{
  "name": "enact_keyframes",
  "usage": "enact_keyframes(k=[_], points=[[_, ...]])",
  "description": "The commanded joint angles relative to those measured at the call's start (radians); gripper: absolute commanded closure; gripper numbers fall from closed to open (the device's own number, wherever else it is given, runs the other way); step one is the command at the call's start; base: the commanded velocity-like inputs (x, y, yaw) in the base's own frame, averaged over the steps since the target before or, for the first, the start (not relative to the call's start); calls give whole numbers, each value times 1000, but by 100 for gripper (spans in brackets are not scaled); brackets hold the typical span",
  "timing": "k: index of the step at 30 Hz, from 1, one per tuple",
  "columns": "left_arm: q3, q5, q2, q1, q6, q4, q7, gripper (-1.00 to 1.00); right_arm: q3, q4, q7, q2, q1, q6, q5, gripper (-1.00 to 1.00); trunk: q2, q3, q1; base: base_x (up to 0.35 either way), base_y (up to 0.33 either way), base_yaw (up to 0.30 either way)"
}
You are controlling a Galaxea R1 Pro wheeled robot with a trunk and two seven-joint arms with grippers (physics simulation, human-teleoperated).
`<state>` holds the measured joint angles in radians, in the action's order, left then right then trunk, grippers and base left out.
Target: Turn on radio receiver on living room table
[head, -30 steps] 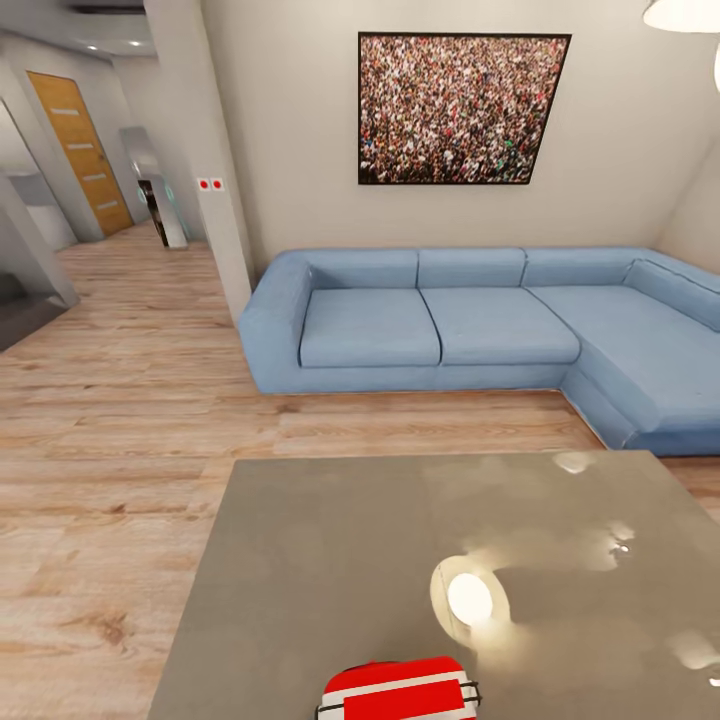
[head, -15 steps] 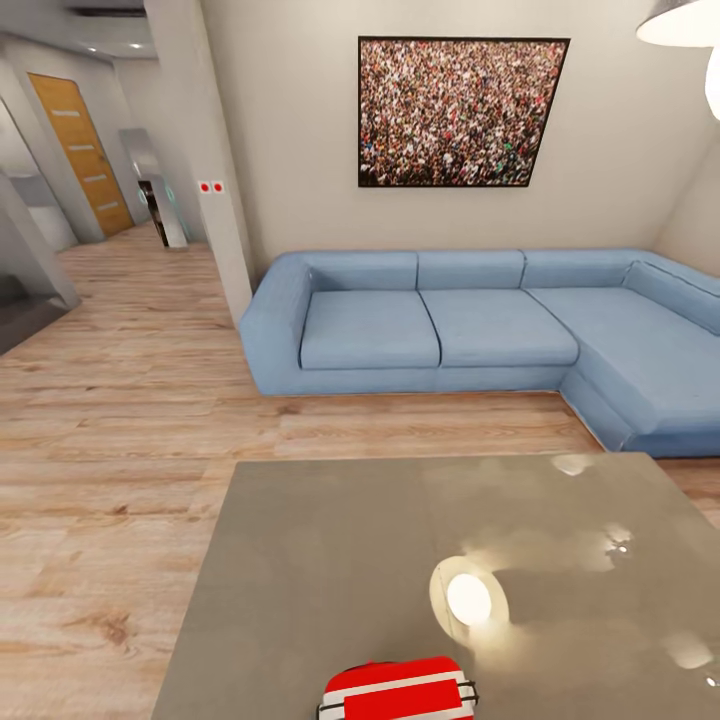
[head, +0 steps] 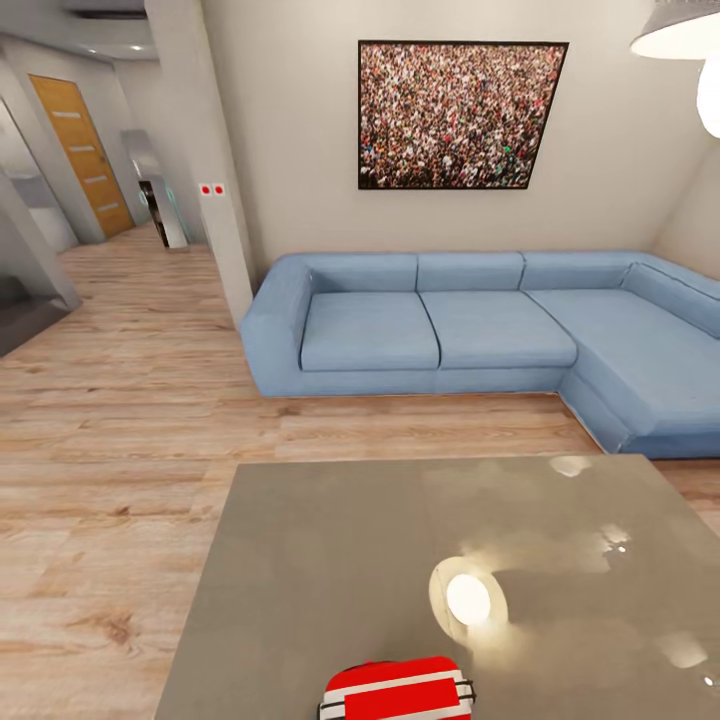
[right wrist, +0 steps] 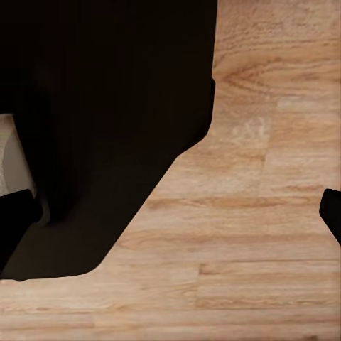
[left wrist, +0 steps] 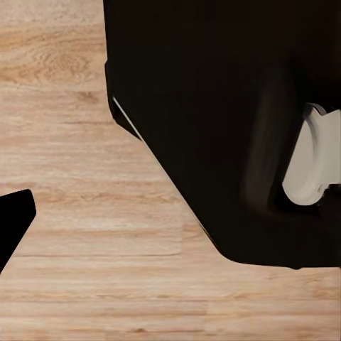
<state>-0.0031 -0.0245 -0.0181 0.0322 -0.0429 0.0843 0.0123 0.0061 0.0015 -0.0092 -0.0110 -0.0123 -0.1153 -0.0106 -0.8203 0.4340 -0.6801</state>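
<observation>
Head view, left to right: a hallway with a wooden door (head: pixel 80 150) at far left, light wood plank floor (head: pixel 110 420) running through, and a beige pillar (head: pixel 205 150) carrying two small red switches (head: pixel 211 189). Beyond the pillar, against the wall, stands a blue sectional sofa (head: pixel 440 325), its right-hand section turning toward the camera. A framed crowd picture (head: pixel 460 113) hangs above it. A white pendant lamp (head: pixel 680 35) enters at the upper right corner. In the foreground lies the table (head: pixel 330 560), glossy grey, with the lamp's reflection bright on its top. The radio receiver (head: pixel 397 690) sits on the table at its near edge, close to the bottom of the view and cut off there; only its red top with a white band and a thin metal handle is visible. Left wrist view: a dark body of the robot (left wrist: pixel 227 128) over plank floor, with one dark fingertip (left wrist: pixel 13 220) at the edge. Right wrist view: dark fingertips (right wrist: pixel 14 217) at both edges, widely parted, the right gripper (right wrist: pixel 174 213) released and holding nothing. The left gripper's state cannot be told.
</observation>
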Motion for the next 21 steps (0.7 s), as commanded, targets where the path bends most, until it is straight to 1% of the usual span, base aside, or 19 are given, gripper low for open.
enact_keyframes(k=[1, 9, 21], points=[[0, 0, 0, 0, 0, 0, 0, -100, 0, 0, 0, 0, 0, 0, 0, -100, 7, -3, 4, 0, 0, 0], [0, 0, 1, 0, 0, 0, 0, -100, 0, 0, 0, 0, 0, 0, -1, -100, 63, -28, 35, 0, 0, 0], [0, 0, 1, 0, -1, 0, 0, -100, 0, 0, 0, 0, 0, -1, 0, -100, 63, -28, 35, 0, 0, 0]])
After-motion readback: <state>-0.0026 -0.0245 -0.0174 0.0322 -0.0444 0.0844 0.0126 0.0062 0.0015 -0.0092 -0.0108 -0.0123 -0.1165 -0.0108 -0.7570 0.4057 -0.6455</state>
